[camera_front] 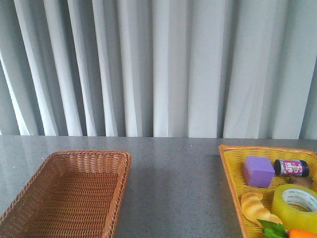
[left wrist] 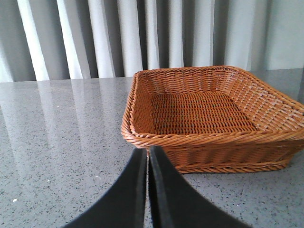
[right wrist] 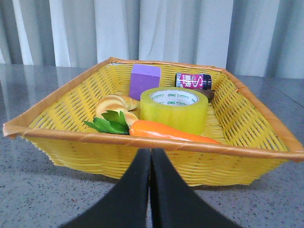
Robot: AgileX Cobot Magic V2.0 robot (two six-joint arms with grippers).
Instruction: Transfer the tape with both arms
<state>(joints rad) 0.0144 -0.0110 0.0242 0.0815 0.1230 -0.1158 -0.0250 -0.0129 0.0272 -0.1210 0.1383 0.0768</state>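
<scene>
The tape lies flat, its hole facing up, inside the yellow basket, and everything else here is placed from that basket. Within it, the tape sits near the middle, with a purple block and a small dark bottle lying on its side behind it toward the curtain. A bread roll rests just beside the tape, and a carrot with green leaves lies along the basket's near wall, in front of the tape and close against it. In the front view the same basket stands at the right edge of the grey table, with the tape in its near right part. A brown wicker basket stands well apart from the yellow one, across a bare stretch of table on the left side. The right gripper hangs just outside the yellow basket's near wall, its two fingers pressed together and holding nothing. The left gripper sits the same way before the brown basket's near wall, fingers together and holding nothing.
</scene>
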